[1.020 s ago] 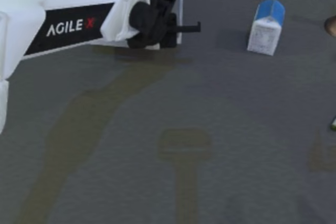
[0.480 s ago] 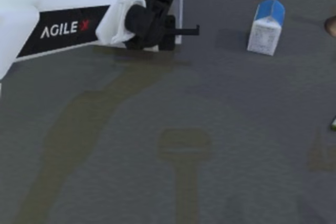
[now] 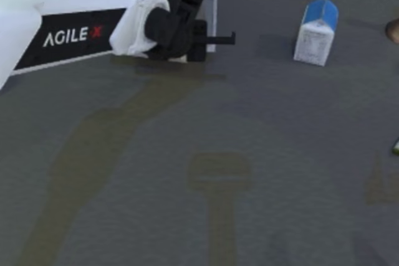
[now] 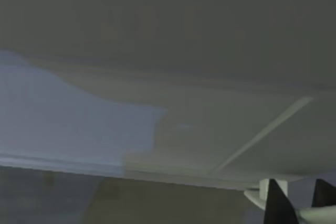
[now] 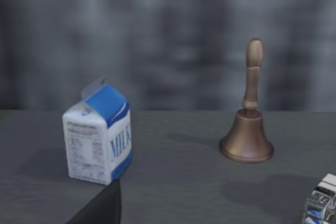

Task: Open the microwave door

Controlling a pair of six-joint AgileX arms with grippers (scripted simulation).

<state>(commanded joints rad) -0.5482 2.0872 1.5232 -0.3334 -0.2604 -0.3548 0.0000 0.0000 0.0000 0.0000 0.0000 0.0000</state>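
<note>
The microwave (image 3: 212, 5) stands at the table's back left, mostly hidden under my left arm. In the left wrist view the microwave door (image 4: 173, 77) fills most of the frame, seen from very near. Its slim white handle (image 4: 273, 187) sits at my left gripper (image 4: 299, 205), whose two dark fingertips stand either side of the bar, shut on it. From above, the left gripper (image 3: 206, 35) is at the microwave's front right corner. My right arm is out of the top view. Only one dark finger (image 5: 102, 208) of it shows in the right wrist view.
A blue-and-white milk carton (image 3: 317, 32) stands at the back right of the table. A brown bell (image 5: 248, 124) is farther right, at the top view's edge. A small silver-and-blue object (image 5: 321, 203) sits near the right edge.
My left arm and gripper have drifted a little to the left and toward the table's front, staying at the handle. The carton and bell have not moved.
</note>
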